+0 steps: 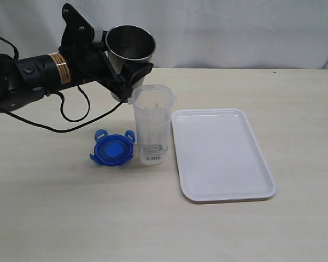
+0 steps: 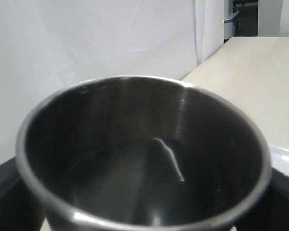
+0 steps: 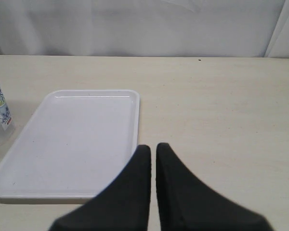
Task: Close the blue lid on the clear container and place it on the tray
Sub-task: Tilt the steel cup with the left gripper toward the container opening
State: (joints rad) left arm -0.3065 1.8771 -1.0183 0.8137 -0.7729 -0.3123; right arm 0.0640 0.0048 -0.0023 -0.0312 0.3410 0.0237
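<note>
The left tool [image 1: 132, 71] grips a steel cup [image 1: 130, 43] close above the clear container [image 1: 152, 128] and could topple it; the right tool [image 3: 153, 156] sits closed and empty.

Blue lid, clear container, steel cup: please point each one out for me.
blue lid [image 1: 112, 150]: exterior view, on its central top panel.
clear container [image 1: 152, 131]: exterior view, on the middle of its transparent wall.
steel cup [image 1: 130, 43]: exterior view, on its inner wall just below the rim.

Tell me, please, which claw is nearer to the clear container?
Left. The left claw, gripping the steel cup, hangs by the rim of the clear container; the right claw lies across the tray from it.
</note>
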